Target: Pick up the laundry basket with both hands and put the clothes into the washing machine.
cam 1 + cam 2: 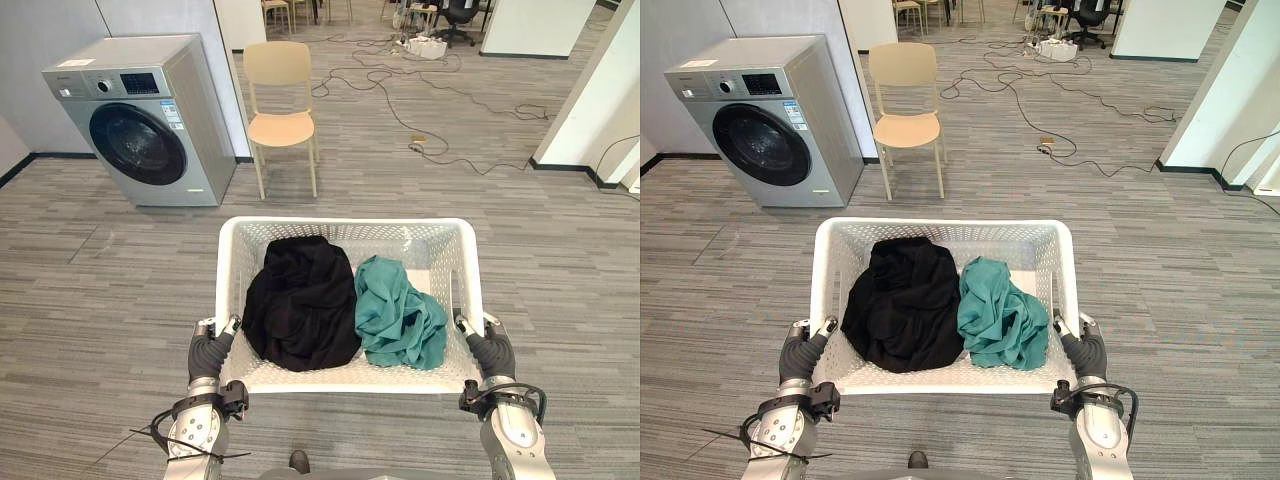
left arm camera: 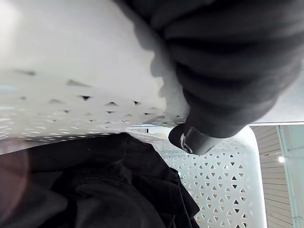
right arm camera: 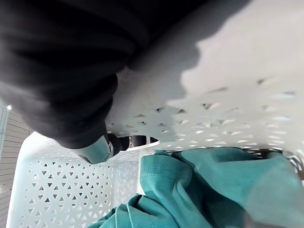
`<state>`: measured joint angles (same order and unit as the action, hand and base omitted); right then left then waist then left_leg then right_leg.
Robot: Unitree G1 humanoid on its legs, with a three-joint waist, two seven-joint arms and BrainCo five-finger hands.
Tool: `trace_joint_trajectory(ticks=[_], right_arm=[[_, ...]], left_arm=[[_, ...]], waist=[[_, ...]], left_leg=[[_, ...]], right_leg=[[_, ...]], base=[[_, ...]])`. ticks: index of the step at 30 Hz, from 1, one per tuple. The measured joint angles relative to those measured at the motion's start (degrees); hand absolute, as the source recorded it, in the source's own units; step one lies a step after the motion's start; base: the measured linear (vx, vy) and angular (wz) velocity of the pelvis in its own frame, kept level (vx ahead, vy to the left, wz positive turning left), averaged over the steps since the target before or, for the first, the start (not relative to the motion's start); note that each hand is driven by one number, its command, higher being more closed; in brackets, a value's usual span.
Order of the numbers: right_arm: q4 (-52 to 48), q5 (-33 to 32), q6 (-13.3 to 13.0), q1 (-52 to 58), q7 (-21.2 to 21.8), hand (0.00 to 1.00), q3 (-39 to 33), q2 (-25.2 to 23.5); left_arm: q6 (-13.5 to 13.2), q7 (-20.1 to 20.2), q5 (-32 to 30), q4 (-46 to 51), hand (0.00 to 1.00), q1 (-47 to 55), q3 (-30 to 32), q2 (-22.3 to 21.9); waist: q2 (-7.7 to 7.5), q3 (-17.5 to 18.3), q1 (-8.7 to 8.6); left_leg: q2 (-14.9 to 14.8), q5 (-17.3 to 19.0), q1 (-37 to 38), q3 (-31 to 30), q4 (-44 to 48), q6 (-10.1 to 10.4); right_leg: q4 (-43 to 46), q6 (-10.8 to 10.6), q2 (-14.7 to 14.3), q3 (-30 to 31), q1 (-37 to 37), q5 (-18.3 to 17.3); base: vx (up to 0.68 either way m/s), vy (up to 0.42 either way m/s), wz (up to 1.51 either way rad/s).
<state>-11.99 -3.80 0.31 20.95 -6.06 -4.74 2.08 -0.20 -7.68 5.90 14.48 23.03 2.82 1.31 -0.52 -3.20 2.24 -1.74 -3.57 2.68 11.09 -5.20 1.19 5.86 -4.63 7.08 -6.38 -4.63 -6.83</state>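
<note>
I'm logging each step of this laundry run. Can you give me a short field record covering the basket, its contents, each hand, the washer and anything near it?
basket: white laundry basket, held in front of the robot
contents: black garment on the left, teal garment on the right, touching
left hand: curled on the basket's left rim
right hand: curled on the basket's right rim
washer: grey washing machine, ahead to the left, door shut
nearby: beige chair just right of the machine
task state: clothes not yet in the machine
</note>
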Motion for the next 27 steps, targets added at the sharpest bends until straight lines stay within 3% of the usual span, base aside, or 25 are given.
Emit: trace_joint_trajectory(ticks=[6, 10, 12, 16, 19, 20, 21, 22, 23, 25, 27], right_arm=[[0.1, 0.0, 0.0, 0.2, 0.0, 1.0, 0.1, 0.0], [3.7, 0.0, -0.5, -0.6, -0.1, 1.0, 0.6, 0.1], [5.1, 0.0, -0.5, -1.2, -0.3, 1.0, 1.2, 0.2], [6.5, 0.0, 0.0, -3.7, -1.1, 1.0, 2.8, 1.3], [6.8, 0.0, 0.2, -3.2, -1.3, 1.0, 2.9, 1.0], [7.1, 0.2, 0.3, -3.4, -1.2, 1.0, 3.5, 1.0], [7.3, 0.7, 0.5, -3.9, -1.2, 1.0, 4.0, 0.9], [8.1, 1.4, 0.7, -4.7, -1.2, 1.0, 4.5, 0.0], [9.2, 1.7, 0.8, -4.5, -1.2, 1.0, 4.4, -1.0], [9.5, 1.8, 0.7, -4.3, -1.1, 1.0, 4.4, -2.0], [9.5, 1.8, 0.5, -4.5, -1.1, 1.0, 3.1, -2.2]], left_arm=[[0.0, 0.0, 0.0, 0.0, 1.0, 0.1, 0.0, 0.0], [0.0, 0.0, 0.0, -1.6, 1.0, 0.6, 0.1, 0.0], [0.1, 0.0, 0.0, -1.9, 1.0, 0.7, 0.6, 0.0], [0.1, 0.0, 0.7, -2.2, 1.0, 0.8, 2.4, -0.8], [0.6, 0.0, 0.7, -2.2, 1.0, 1.2, 2.4, -0.5], [0.8, 0.0, 0.9, -2.3, 1.0, 1.8, 3.3, -0.4], [1.2, 0.0, 1.3, -2.3, 1.0, 1.8, 3.8, -0.6], [1.3, 0.0, 1.3, -2.3, 1.0, 1.8, 4.2, 0.3], [1.5, 0.0, 1.3, -2.3, 1.0, 2.1, 4.2, 1.6], [1.5, 0.0, 1.3, -2.3, 1.0, 2.2, 4.0, 2.4], [1.5, 0.0, 1.3, -2.7, 1.0, 0.9, 3.8, 2.4]], waist=[[-0.04, 0.0, 0.09], [-0.73, -0.6, 0.31], [-0.94, -1.9, 1.51], [0.67, -4.3, 3.73], [-0.5, -5.9, 4.87], [-1.1, -6.5, 5.19], [-2.2, -6.3, 4.97], [-1.72, -7.7, 4.31], [-2.05, -7.9, 3.63], [-2.31, -7.7, 2.37], [-2.49, -7.6, 1.19]], left_leg=[[-0.1, 0.0, -0.2, 0.0, 0.4, 0.0], [-0.8, 1.6, -3.9, -0.1, 5.8, -0.5], [-2.1, 5.0, -7.7, -0.2, 12.3, -0.1], [-5.7, 12.5, -17.9, -1.9, 27.8, -0.4], [-4.1, 18.8, -18.4, -1.8, 35.0, -2.9], [-2.6, 22.3, -17.5, -1.4, 36.9, -3.0], [-1.9, 23.3, -16.6, -1.4, 37.2, -3.5], [-1.1, 24.1, -13.7, -1.5, 36.3, -4.1], [-0.6, 24.3, -10.8, -2.1, 34.0, -4.3], [0.1, 24.3, -7.8, -3.8, 30.2, -4.3], [1.0, 24.4, -6.4, -5.6, 27.2, -4.1]], right_leg=[[0.0, 0.0, 0.0, 0.0, 0.1, 0.0], [0.0, 0.0, 0.0, -1.0, 1.2, 0.0], [0.1, 0.0, -0.5, -1.3, 2.3, -0.1], [1.3, -0.6, -1.6, -5.3, 4.3, -1.5], [11.3, -2.2, 2.3, -7.8, 5.1, -7.5], [25.4, 2.9, 5.5, -7.7, 9.9, -10.4], [33.5, 5.7, 7.2, -7.2, 13.3, -9.1], [45.5, 7.0, 8.6, -5.2, 18.3, -7.0], [50.7, 5.2, 8.0, -4.4, 21.6, -7.8], [48.2, 4.0, 6.5, -6.1, 24.8, -8.5], [38.4, 3.2, 4.9, -7.9, 28.4, -8.0]], base=[[0.0, 0.0, 0.0], [-0.03, -0.01, 0.05], [-0.07, -0.025, 0.04], [-0.02, 0.055, 0.1], [0.15, 0.199, 0.31], [0.17, 0.155, 0.03], [0.23, 0.174, 0.07], [0.29, 0.159, 0.2], [0.32, 0.135, 0.31], [0.39, 0.068, 0.41], [0.42, 0.033, 0.5]])
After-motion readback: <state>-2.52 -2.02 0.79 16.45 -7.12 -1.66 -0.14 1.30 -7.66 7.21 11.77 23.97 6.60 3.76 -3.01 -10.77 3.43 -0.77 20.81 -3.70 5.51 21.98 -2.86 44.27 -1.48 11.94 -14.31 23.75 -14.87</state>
